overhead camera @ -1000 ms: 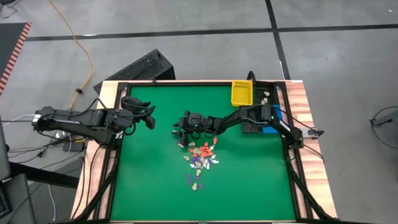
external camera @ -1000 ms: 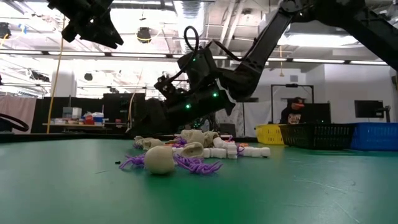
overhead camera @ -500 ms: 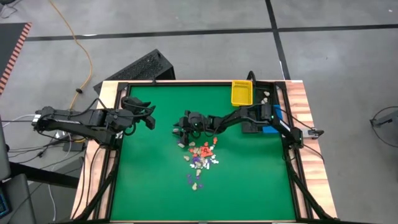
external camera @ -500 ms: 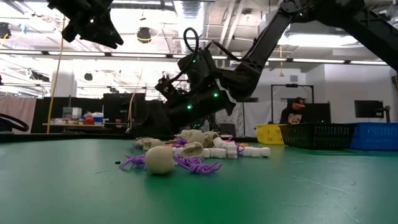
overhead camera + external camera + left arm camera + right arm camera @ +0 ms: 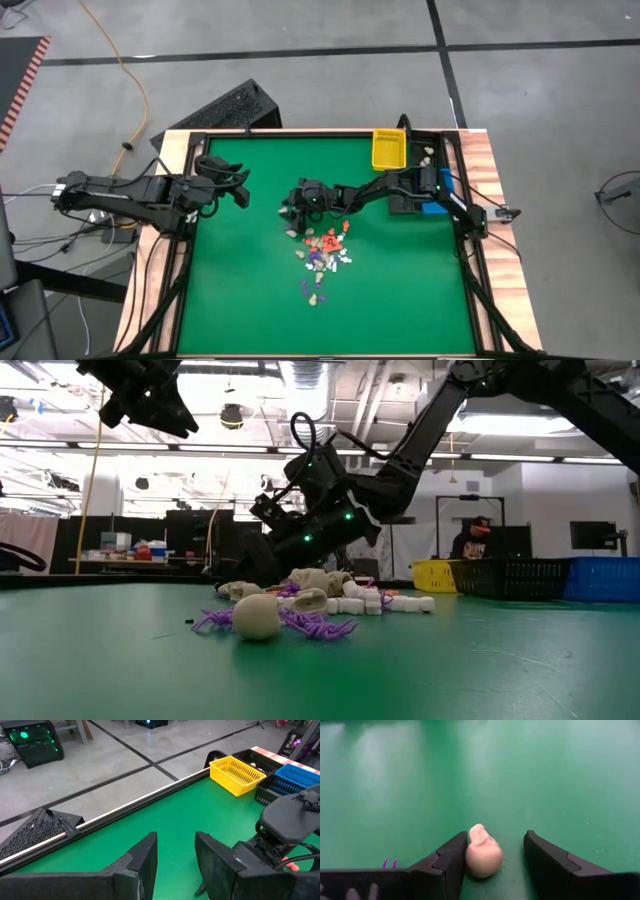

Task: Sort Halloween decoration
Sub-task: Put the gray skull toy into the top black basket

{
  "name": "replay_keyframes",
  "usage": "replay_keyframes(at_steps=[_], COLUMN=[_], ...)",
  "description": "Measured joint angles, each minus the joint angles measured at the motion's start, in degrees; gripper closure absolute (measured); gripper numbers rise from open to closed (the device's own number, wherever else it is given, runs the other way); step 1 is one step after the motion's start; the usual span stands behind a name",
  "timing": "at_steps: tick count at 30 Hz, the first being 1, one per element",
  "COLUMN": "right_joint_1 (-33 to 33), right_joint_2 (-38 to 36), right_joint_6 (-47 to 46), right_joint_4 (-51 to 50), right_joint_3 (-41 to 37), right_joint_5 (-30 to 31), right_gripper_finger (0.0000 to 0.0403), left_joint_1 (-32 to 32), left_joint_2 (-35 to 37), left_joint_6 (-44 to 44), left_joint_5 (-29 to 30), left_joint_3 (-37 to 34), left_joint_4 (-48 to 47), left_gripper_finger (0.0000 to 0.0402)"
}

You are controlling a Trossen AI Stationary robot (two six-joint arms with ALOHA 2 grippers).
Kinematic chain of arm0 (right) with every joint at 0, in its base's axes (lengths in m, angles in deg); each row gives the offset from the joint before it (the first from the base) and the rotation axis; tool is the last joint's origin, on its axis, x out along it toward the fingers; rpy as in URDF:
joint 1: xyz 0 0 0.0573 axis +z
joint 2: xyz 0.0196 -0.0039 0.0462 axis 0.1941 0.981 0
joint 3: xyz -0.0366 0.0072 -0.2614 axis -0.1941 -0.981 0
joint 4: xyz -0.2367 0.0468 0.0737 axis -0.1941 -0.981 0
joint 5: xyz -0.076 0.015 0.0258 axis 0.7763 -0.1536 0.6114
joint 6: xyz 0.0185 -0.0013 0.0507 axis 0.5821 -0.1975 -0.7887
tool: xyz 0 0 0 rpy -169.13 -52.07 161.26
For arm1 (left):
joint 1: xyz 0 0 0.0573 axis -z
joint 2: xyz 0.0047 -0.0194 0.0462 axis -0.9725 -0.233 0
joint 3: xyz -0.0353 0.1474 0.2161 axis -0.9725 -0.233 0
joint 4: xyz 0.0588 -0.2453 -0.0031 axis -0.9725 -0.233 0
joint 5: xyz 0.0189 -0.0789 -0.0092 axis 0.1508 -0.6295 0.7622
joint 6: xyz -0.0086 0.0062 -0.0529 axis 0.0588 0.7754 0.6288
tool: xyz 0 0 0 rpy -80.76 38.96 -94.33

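Observation:
The Halloween decoration lies as a pile of tiny cream, orange and purple trinkets [image 5: 325, 252] on the green mat, also in the low view [image 5: 310, 600]. My right gripper [image 5: 289, 210] reaches low over the mat at the pile's far left end. It is open, with one cream trinket [image 5: 484, 856] lying on the mat between its fingers [image 5: 496, 834]. My left gripper [image 5: 243, 190] hangs open and empty above the table's left side [image 5: 176, 840]. My right gripper comes in low and slanting down from the table's right. The cream trinket lies right against the inner face of one finger [image 5: 454, 854], with a wide gap to the other finger. Whether that finger touches it, I cannot tell.
A yellow bin [image 5: 389, 150] stands at the far right of the mat, a blue bin [image 5: 437, 195] and a black bin [image 5: 267, 794] beside it. A black frame [image 5: 170, 150] borders the mat. Open green mat [image 5: 240, 290] lies near and left.

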Motion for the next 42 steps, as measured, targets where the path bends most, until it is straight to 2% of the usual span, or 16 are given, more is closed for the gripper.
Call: replay_keyframes(at_steps=[7,22,34,42], right_joint_1=[0.0,-0.04,-0.46,-1.91], right_joint_2=[-0.1,-0.2,-0.2,-0.23], right_joint_6=[0.03,0.31,0.25,-3.41], right_joint_4=[-1.38,-2.66,-1.51,2.43], right_joint_3=[0.04,0.07,0.02,-0.09], right_joint_5=[0.02,0.02,-0.02,-1.49], right_gripper_finger=[0.0201,0.0289,0.0292,0.0292], left_joint_1=[0.01,0.01,0.01,0.02], left_joint_2=[0.02,0.0,0.01,0.01], left_joint_6=[0.0,0.0,0.0,0.0], left_joint_5=[0.0,-0.02,-0.52,-1.04], left_joint_3=[0.0,0.0,0.0,0.0], left_joint_4=[0.02,0.0,0.0,0.0], left_gripper_finger=[0.028,0.028,0.028,0.028])
